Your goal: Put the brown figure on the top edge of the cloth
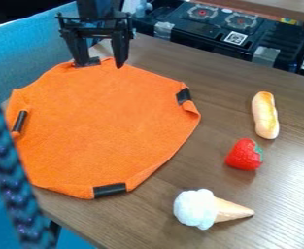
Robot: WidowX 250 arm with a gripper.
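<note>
A golden-brown toy bread (265,115) lies lengthwise on the wood-grain surface (219,73), well to the right of the end effector (105,64) and lower in our camera view; we cannot say for certain that it is the brown figure named in the task. Just below its near end we find a red toy strawberry (244,155), its green leaves turned away from the cloth (109,131). Farther down on that side of the end effector, a toy ice cream cone (196,209) rests on its side, white scoop toward the cloth and tip pointing right.

Directly below the end effector, the orange cloth spreads over the surface in a rough round, its border puckered at the top and folded over at the right. We count four black strips (109,189) along its rim, one of them beneath the end effector. The end effector itself hangs at the cloth's top edge, released, its fingers parted with nothing held between them; whether the tips touch the fabric we cannot tell.

To its right and behind, we see a black stove unit (212,22) with two burners. Blue material (37,44) stretches to its left, and a dark braided strand (11,180) runs down the left side of our view.
</note>
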